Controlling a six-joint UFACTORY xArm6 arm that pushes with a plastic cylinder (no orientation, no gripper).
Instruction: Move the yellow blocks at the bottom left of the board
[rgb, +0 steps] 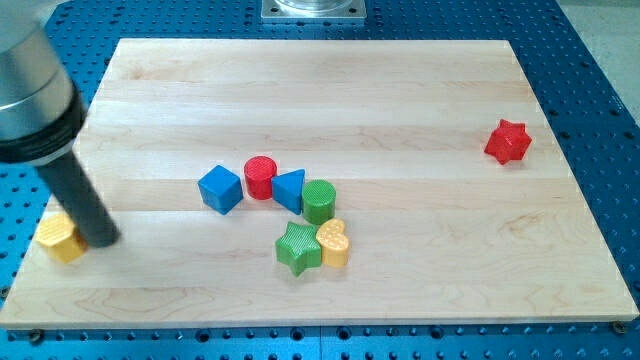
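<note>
A yellow block (60, 237) of unclear shape lies at the board's left edge, low in the view. My tip (101, 240) rests right beside it, on its right, touching or nearly so. A yellow heart block (334, 242) lies near the board's middle, lower down, against a green star (298, 248).
A cluster sits in the board's middle: blue cube (220, 189), red cylinder (260, 177), blue triangle (290, 189), green cylinder (319, 201). A red star (508, 141) lies at the right. The wooden board (400, 90) rests on a blue perforated table (600, 60).
</note>
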